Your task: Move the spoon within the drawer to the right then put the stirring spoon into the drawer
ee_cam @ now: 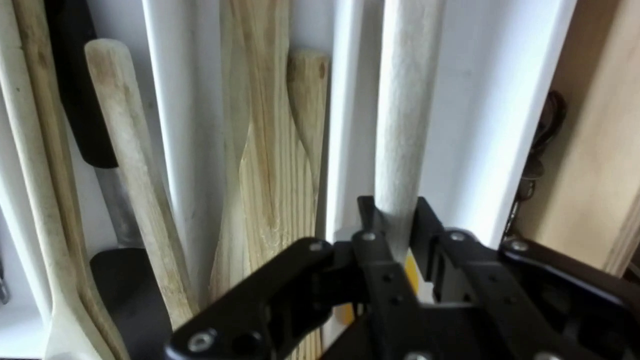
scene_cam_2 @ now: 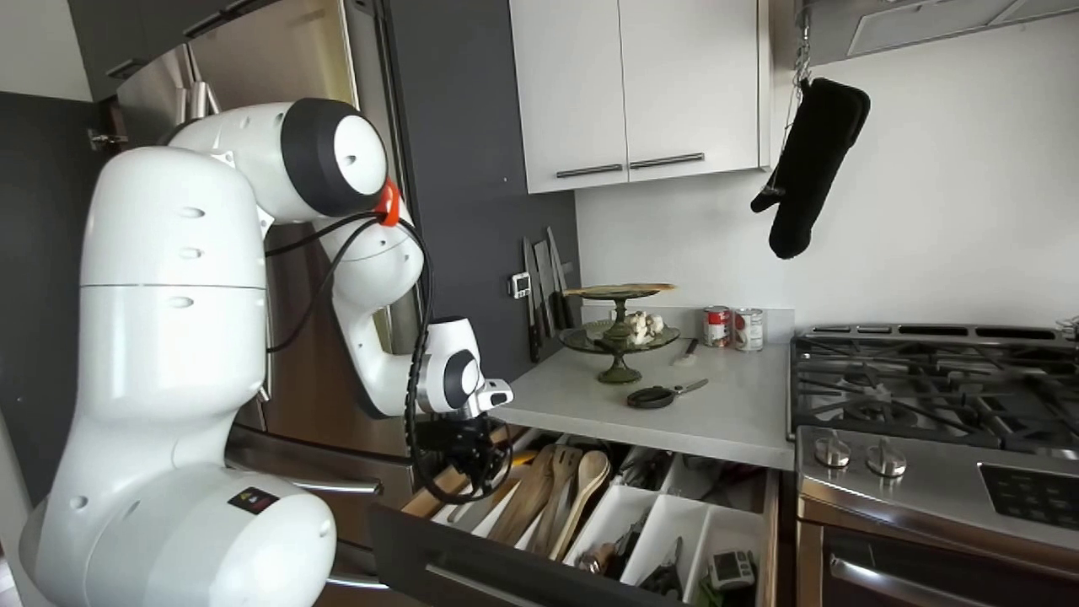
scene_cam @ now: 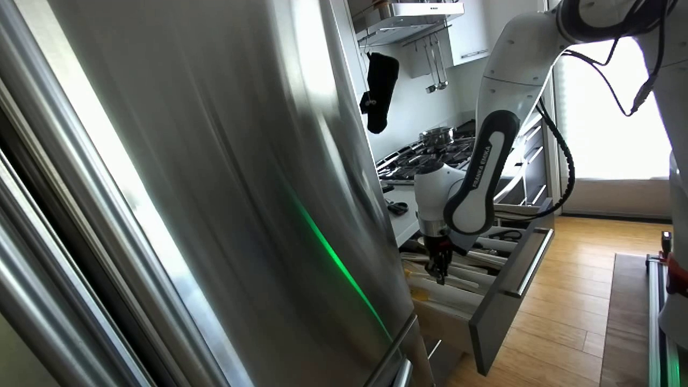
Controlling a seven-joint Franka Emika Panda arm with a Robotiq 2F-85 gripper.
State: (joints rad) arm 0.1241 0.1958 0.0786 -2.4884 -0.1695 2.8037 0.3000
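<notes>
White and jointed, the arm (scene_cam_2: pixel 177 337) folds from a high elbow to a downward wrist in both exterior views, its gripper (ee_cam: pixel 396 210) over the fridge (scene_cam: pixel 231 161) end of the pulled-out drawer (scene_cam: pixel 500 317). Only the wrist view makes the grip plain: the jaws pinch a pale wooden handle (ee_cam: pixel 407 110), aligned with the outermost white compartment (ee_cam: pixel 480 100); whatever it ends in is hidden. In an exterior view, a wooden spoon (scene_cam_2: pixel 593 468) shows its whole bowl inside the drawer, and a timer (scene_cam_2: pixel 731 569) lies towards the opposite end.
</notes>
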